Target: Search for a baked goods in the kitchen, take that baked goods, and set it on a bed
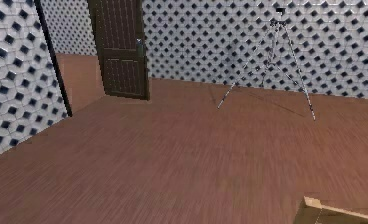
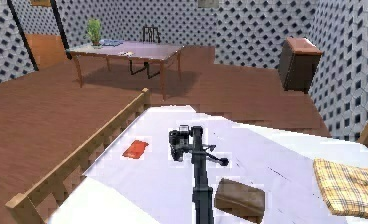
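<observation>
Diamond-patterned wallpaper (image 2: 242, 30) and brown plank floor (image 1: 182, 150) surround a bed (image 2: 282, 150) with a white sheet and a light wooden side rail (image 2: 92, 150), seen from the arm side view. The robot's dark arm (image 2: 202, 190) reaches out over the mattress, its hand (image 2: 182, 140) above the sheet near the middle of the bed; whether the hand grasps anything cannot be told. A brown loaf-shaped block (image 2: 240, 197) lies on the sheet just beside the arm, on the arm side view's right. A small red item (image 2: 137, 150) rests on the sheet toward the rail, and a yellow checked pillow (image 2: 347, 185) lies at the bed's far right. Across the floor stands a wooden desk (image 2: 142, 52) carrying a green potted plant (image 2: 94, 28), with a dark chair (image 2: 150, 35) behind it. A brown cabinet (image 2: 299, 62) stands by the right-hand wall. Ahead of the robot, a dark panelled door (image 1: 120, 45) and a thin-legged tripod (image 1: 277, 65) stand against the wallpaper.
</observation>
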